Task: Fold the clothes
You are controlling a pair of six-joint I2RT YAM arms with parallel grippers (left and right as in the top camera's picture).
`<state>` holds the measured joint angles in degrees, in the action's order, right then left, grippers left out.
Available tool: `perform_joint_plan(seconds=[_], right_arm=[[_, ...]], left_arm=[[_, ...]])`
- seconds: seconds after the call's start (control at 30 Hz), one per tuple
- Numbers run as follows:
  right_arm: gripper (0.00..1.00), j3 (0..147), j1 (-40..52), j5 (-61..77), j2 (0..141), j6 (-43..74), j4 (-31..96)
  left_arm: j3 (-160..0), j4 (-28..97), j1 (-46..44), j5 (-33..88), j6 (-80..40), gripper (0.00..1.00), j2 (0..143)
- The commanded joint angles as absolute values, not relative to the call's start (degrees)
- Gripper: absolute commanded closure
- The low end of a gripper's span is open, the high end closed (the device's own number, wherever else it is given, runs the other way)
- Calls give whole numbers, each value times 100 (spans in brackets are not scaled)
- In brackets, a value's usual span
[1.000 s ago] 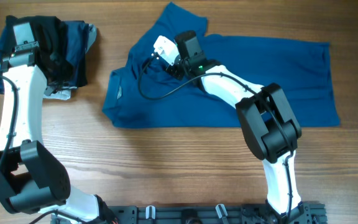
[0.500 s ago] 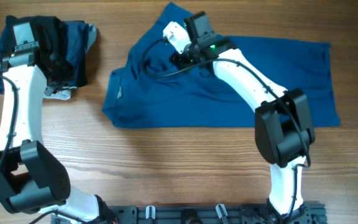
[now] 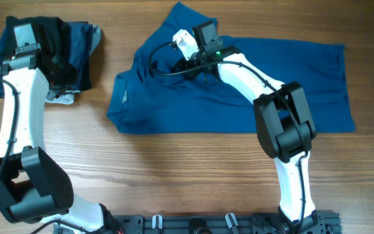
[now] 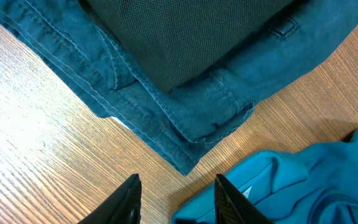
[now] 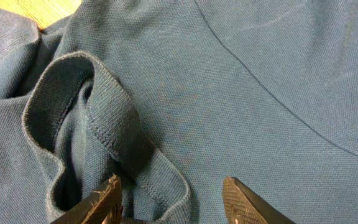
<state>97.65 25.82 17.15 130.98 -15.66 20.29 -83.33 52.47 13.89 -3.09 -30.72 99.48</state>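
The polo shirt (image 3: 252, 97) lies on the worktop (image 3: 174, 169), long axis 9 to 3 o'clock. The right gripper (image 5: 173, 196), released, hangs nearest, the ribbed cuff (image 5: 104, 118) at its 11 o'clock; the left gripper (image 4: 178, 196), also released, hovers over folded denim (image 4: 185, 112).

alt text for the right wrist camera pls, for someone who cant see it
Close-up of the blue polo shirt filling the frame, a ribbed band of it curled into a loop at lower left. The right gripper is open, its dark fingertips at the bottom edge straddling the loop's end. A sliver of wooden table shows top left.
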Motion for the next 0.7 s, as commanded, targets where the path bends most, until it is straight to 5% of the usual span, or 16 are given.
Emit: perform_joint_plan(seconds=[0.0, 0.23, 0.47, 0.67], right_arm=[[49, 9793, 2773, 1938, 12440, -2049, 2283], [82, 9786, 3638, 1826, 12442, -2700, 2862], [95, 9786, 3688, 1719, 12993, -2705, 2825], [95, 9786, 3677, 1304, 13294, -2687, 2733]], left_arm=[[-8368, 5247, 1400, -279, -3087, 62, 10003], [-8368, 5249, 1400, -281, -3087, 62, 10005], [-8368, 5247, 1400, -281, -3087, 62, 10005], [-8368, 5247, 1400, -279, -3087, 62, 10005]])
